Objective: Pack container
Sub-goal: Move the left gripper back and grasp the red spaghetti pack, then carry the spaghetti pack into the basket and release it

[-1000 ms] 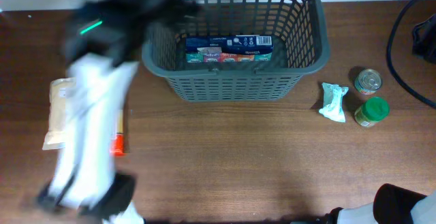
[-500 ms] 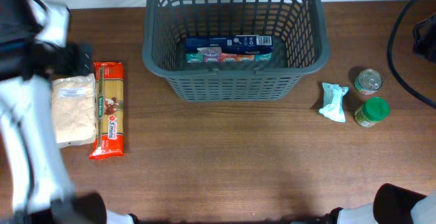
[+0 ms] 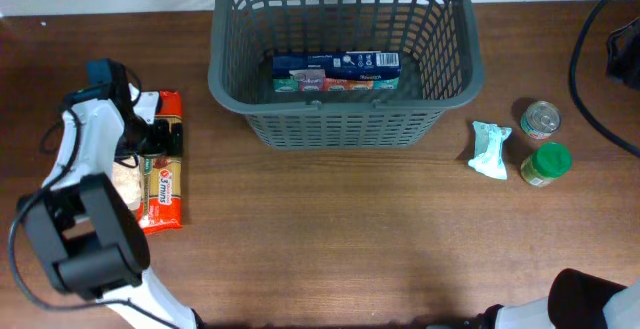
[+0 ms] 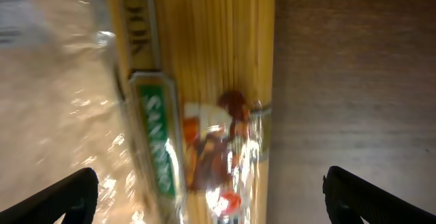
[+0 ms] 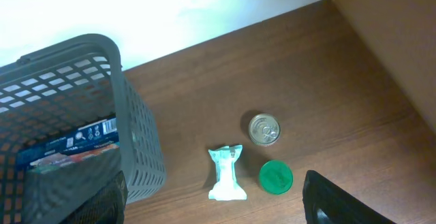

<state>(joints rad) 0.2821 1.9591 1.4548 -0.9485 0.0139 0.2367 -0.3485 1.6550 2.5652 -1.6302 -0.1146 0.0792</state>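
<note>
Overhead view, stock at hand. Large dark grey plastic lattice basket [image 3: 345,129]: upper centre of frame, one blue printed carton [image 3: 336,72] lying flat inside. Red-ended clear pack of spaghetti [image 3: 160,174] and pale translucent bag [image 3: 122,181]: side by side at left edge on brown wooden counter [image 3: 330,249]. Left gripper [image 4: 211,197]: spread wide, empty, straddling the spaghetti's width, apparently lined up to pinch it next. Right gripper [image 5: 214,210]: parted, empty, parked high. Silver tin [image 3: 540,119], green-lidded jar [image 3: 546,163], white pouch [image 3: 490,150]: clustered right of basket, unpacked.
</note>
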